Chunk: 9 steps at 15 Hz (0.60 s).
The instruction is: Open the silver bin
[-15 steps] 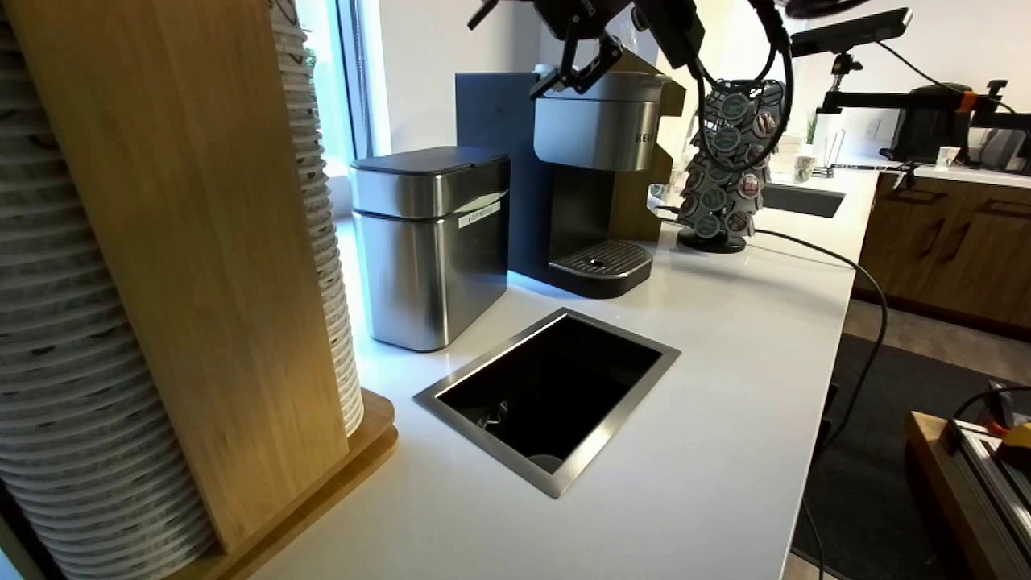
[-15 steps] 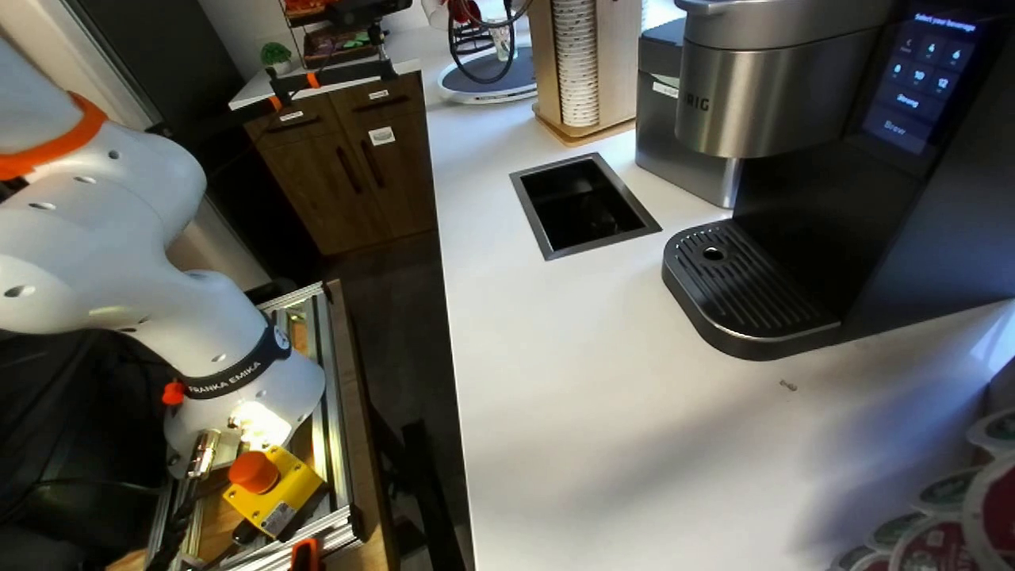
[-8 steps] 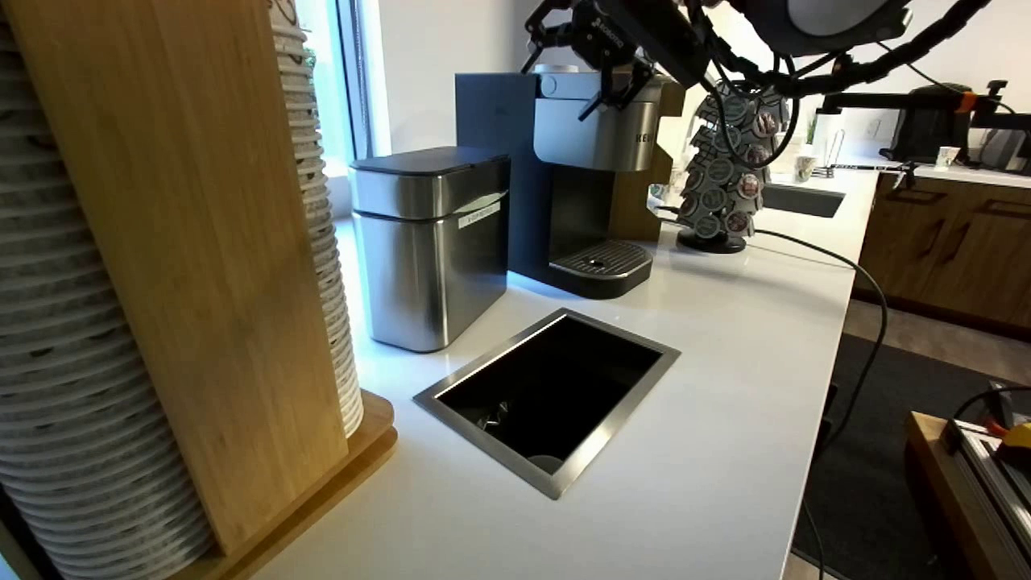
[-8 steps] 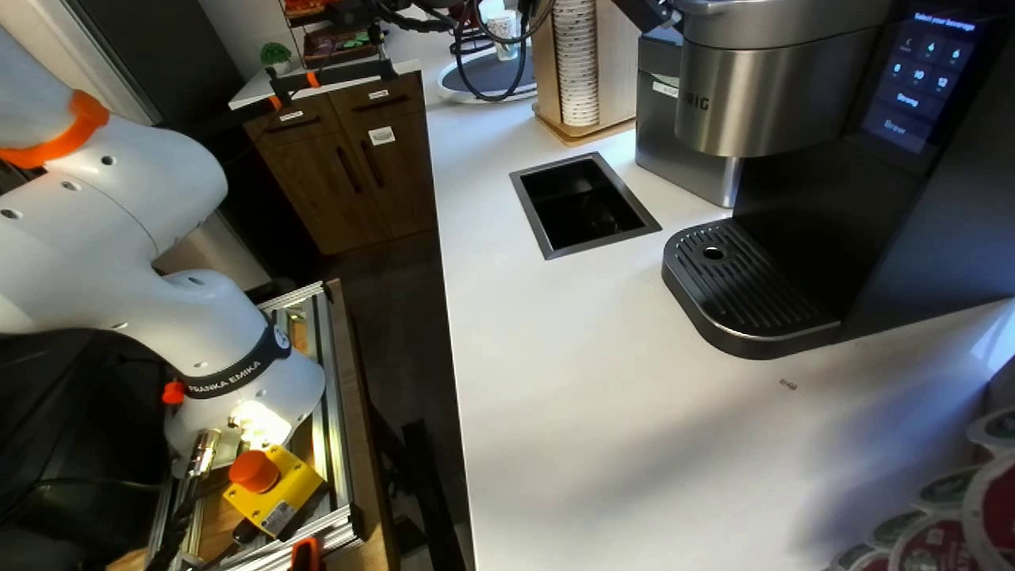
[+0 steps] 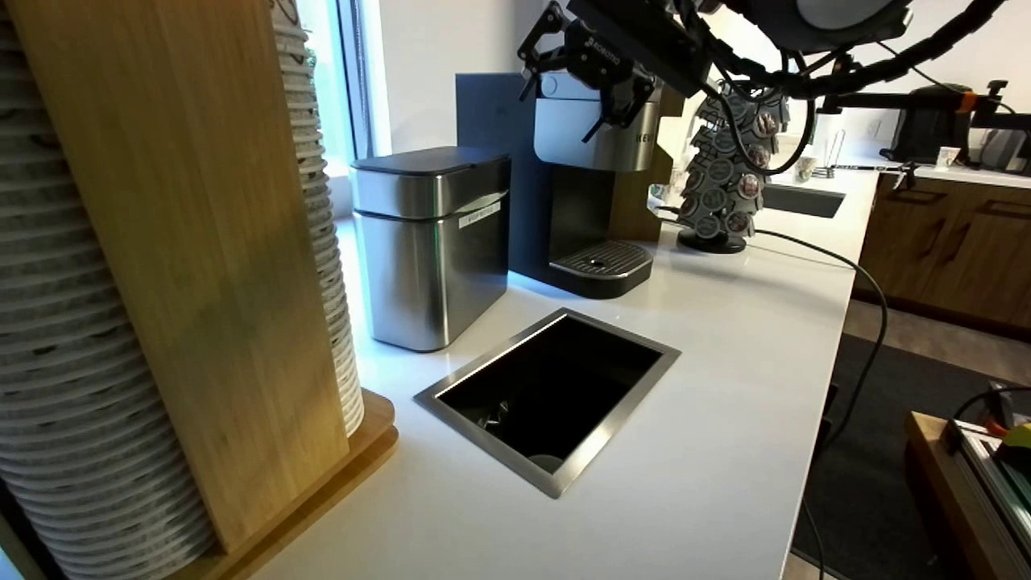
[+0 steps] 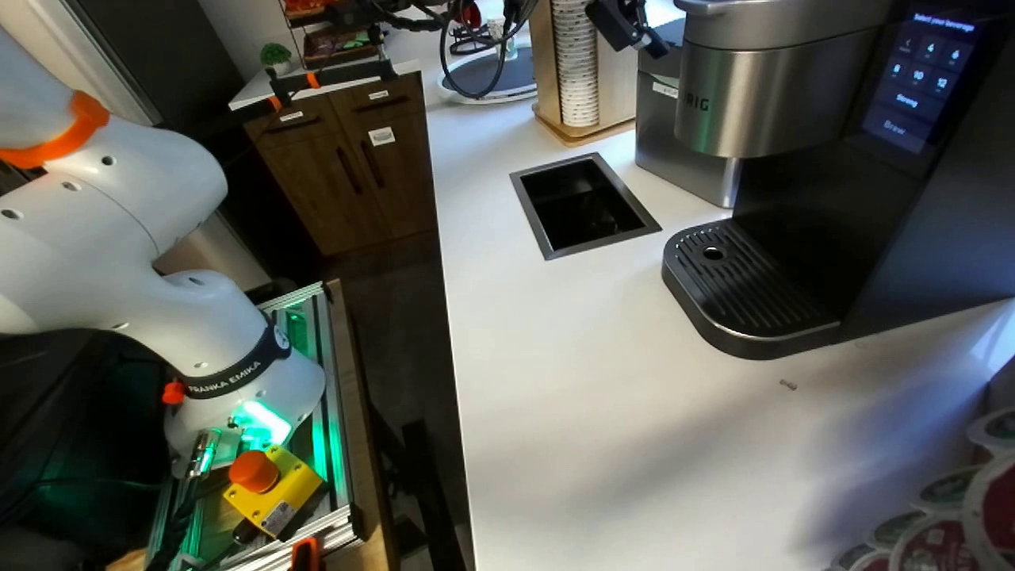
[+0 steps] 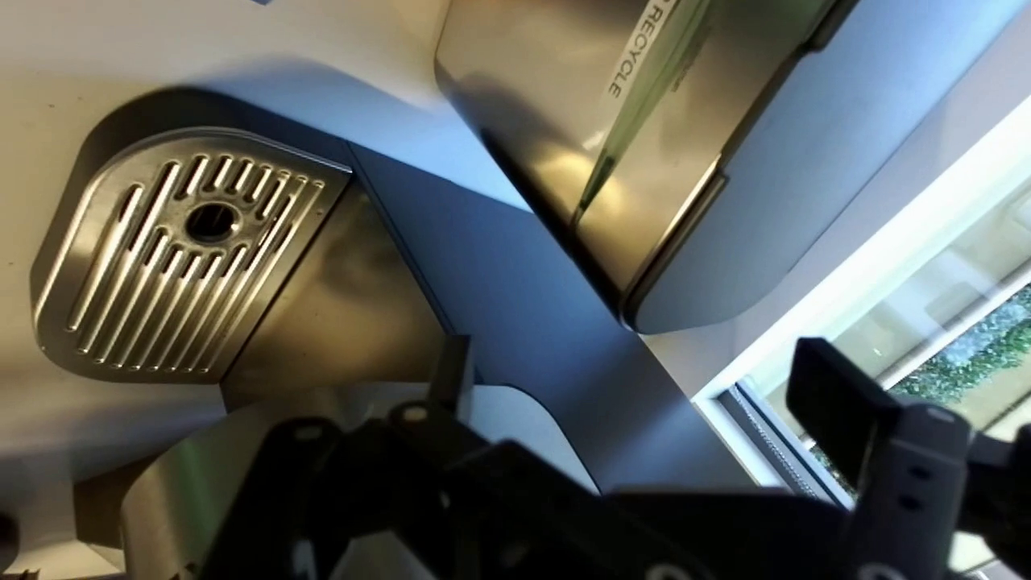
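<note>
silver bin (image 5: 431,258): we find it upright on the white counter (image 5: 693,435), between the wooden cup holder (image 5: 209,242) and the coffee machine (image 6: 840,174). its dark grey lid (image 5: 427,159) lies flat across the top, down on the body. a white label (image 5: 479,214) runs along one side near the top; in the wrist view we read "recycle" on it.

gripper (image 7: 642,379): we see its fingers (image 7: 453,374) spread well apart, with a broad gap between them, and it has hold of nothing. in an exterior view it hangs higher than the lid, with the upper part of the coffee machine behind it. in the wrist view the bin stands at upper right, apart from the fingers, and the slotted drip tray (image 7: 185,274) shows at left.

surroundings: just beside the bin we note a black recess set into the counter, edged by a steel rim (image 5: 618,415). nested paper cups (image 5: 97,362) fill the holder. past the coffee machine stands a pod rack (image 5: 719,181). in an exterior view we see the white arm (image 6: 119,238), green light (image 6: 266,422) on its base, and an orange button (image 6: 254,472) on a yellow box (image 6: 277,496).
</note>
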Tool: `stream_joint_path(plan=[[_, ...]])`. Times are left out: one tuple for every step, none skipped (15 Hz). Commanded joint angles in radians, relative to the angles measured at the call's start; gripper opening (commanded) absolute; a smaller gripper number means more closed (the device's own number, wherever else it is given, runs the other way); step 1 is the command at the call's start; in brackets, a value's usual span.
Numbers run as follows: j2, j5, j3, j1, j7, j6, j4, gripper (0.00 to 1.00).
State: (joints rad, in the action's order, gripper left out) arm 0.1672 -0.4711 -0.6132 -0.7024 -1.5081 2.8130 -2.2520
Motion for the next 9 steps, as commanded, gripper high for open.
stream_joint_path(plan=[[-0.012, 0.045, 0.004, 0.020, 0.020, -0.033, 0.002, 1.00], [-0.011, 0.034, -0.007, 0.012, -0.009, -0.053, -0.002, 1.00], [-0.018, 0.052, -0.007, 0.022, 0.005, -0.084, -0.001, 1.00], [-0.021, 0.053, -0.011, 0.024, -0.001, -0.097, -0.004, 1.00], [-0.024, 0.066, -0.012, 0.032, 0.007, -0.119, -0.005, 1.00], [-0.034, 0.082, -0.014, 0.038, 0.008, -0.132, -0.002, 1.00], [-0.044, 0.114, -0.012, 0.051, 0.022, -0.141, 0.002, 1.00], [-0.056, 0.168, -0.005, 0.070, 0.055, -0.146, 0.006, 1.00], [-0.081, 0.180, 0.154, 0.242, 0.064, -0.131, 0.006, 1.00]])
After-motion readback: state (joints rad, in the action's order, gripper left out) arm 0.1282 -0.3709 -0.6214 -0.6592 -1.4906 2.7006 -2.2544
